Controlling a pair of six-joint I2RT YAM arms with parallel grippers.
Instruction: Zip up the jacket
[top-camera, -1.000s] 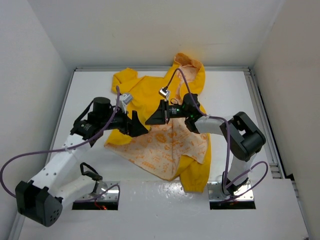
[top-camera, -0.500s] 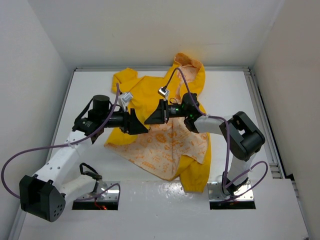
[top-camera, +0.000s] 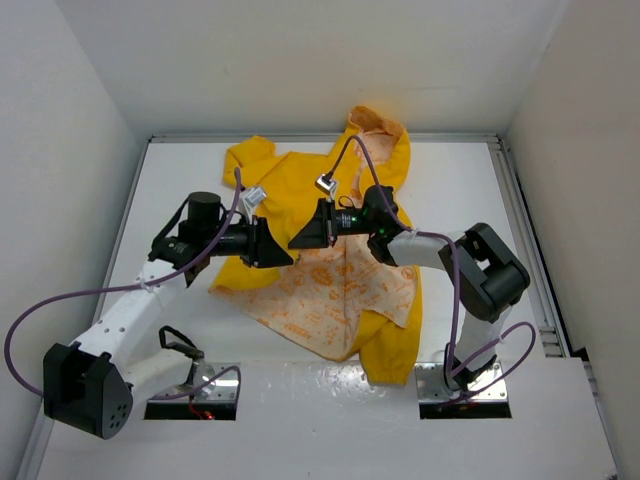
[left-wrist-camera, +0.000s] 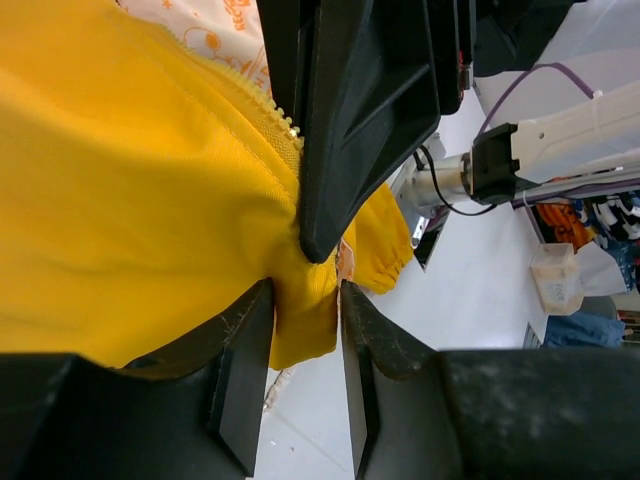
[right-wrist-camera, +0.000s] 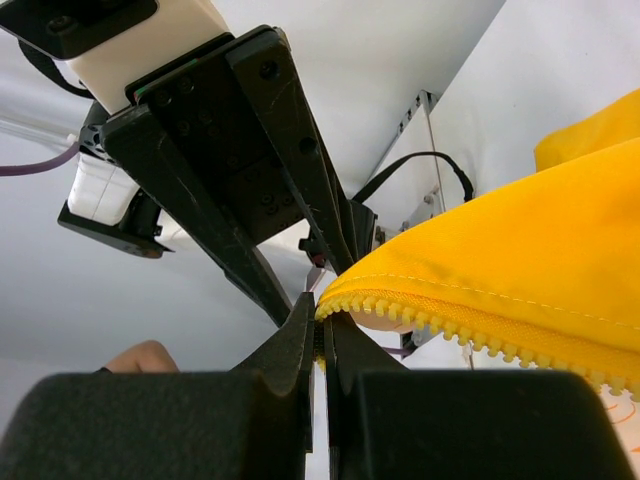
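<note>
So the yellow jacket (top-camera: 300, 190) is sprawled open mid-table (top-camera: 180, 180), hood (top-camera: 385, 135) up at 12 o'clock and the orange-printed lining (top-camera: 330, 295) flopped out toward 6. The left gripper (top-camera: 278, 250) reaches in from 9 o'clock, and its wrist cam shows the fingers (left-wrist-camera: 245, 350) closing around a fold of yellow fabric right beside the other arm's fingers. The right gripper (top-camera: 297, 241) comes in from 3 o'clock, tips pressed together on the very end of the zipper teeth (right-wrist-camera: 470, 338), so the two sit almost nose to nose over the jacket's centre.
</note>
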